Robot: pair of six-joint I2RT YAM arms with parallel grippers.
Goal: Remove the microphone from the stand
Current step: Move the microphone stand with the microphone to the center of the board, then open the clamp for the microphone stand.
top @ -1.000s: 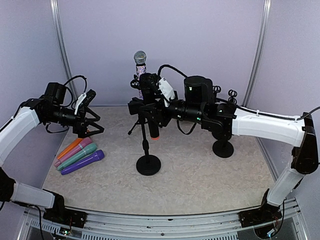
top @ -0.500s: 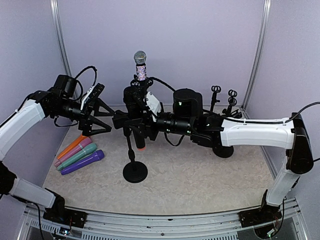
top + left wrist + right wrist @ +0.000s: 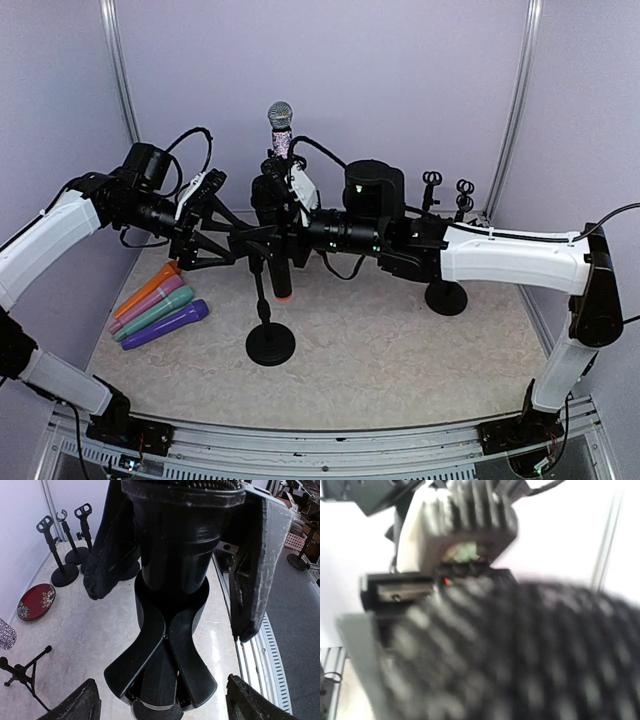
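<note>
The black microphone (image 3: 271, 225) with an orange end (image 3: 284, 292) sits tilted in the clip of a black stand with a round base (image 3: 270, 344). My right gripper (image 3: 268, 238) reaches in from the right and is open around the microphone's body. The microphone's mesh head (image 3: 520, 650) fills the right wrist view in a blur, hiding the fingers. My left gripper (image 3: 237, 247) is open just left of the stand. In the left wrist view the clip (image 3: 165, 650) and microphone body (image 3: 175, 535) lie between its spread fingertips (image 3: 82, 702).
Several coloured microphones (image 3: 160, 308) lie on the table at the left. A sparkly microphone with a silver head (image 3: 280, 115) stands behind. Empty stands (image 3: 446, 297) are at the back right. A red plate (image 3: 36, 601) and a small tripod (image 3: 22, 672) lie on the table.
My right arm has carried the stand and microphone to the left. My left gripper has moved right and up, so its open fingers now reach the stand's clip.
</note>
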